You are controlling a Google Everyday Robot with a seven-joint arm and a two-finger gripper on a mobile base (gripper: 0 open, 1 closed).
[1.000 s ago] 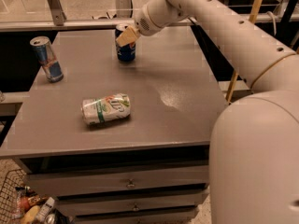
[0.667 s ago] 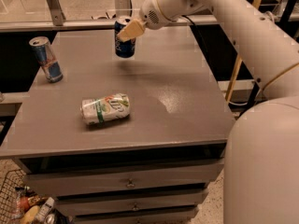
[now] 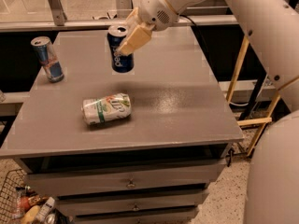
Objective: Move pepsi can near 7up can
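Note:
The dark blue pepsi can [image 3: 120, 50] with a silver top hangs upright above the grey table [image 3: 187, 106], at its back middle. My gripper [image 3: 127, 37] is shut on the pepsi can, with a tan finger [image 3: 135, 40] across its right side. The 7up can [image 3: 106, 108], pale white and green and dented, lies on its side at the table's front left. It is below and a little left of the held can, well apart from it.
A slim blue-and-silver can with red marks [image 3: 47, 59] stands at the table's back left. Drawers [image 3: 131, 183] sit under the tabletop. A basket with items [image 3: 23, 206] is on the floor at the lower left. A wooden frame [image 3: 247, 120] stands to the right.
My gripper has lifted the pepsi can off the table's back and carried it up and slightly forward. The 7up can and the slim can have not moved.

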